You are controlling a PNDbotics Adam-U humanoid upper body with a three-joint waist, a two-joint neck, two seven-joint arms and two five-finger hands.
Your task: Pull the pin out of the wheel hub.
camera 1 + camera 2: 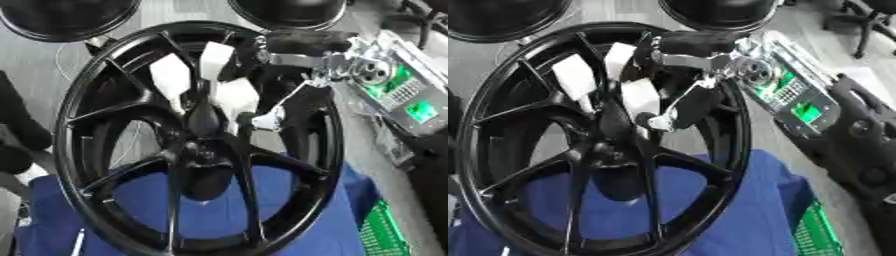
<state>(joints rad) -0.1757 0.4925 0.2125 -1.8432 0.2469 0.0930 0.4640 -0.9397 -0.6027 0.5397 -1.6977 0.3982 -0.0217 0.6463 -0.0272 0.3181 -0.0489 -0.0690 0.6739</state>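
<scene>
Wheel hub [197,145], a black alloy rim with slim spokes, fills most of both views and lies on a blue cloth [289,220] that shows through the gaps between the spokes and spreads out toward the near right. Its dark centre sits a little left of the middle of the view. The pin itself cannot be made out among the dark parts at the centre. Far left, beyond the rim, part of another round black object [61,20] shows at the top edge.

Over the far half of the wheel, the robot's right hand [627,82] reaches in from the upper right. Its black and silver fingers [171,77] point left toward the hub centre, spread slightly and fairly straight; whether they hold anything there cannot be told, since the tips merge with the dark centre. The fingers cross above the rim's far right edge.

Right of the wheel, a grey device [794,97] with green panels is part of the robot's right hand. At the near right corner, a green mesh basket [385,232] shows just beside the cloth.
</scene>
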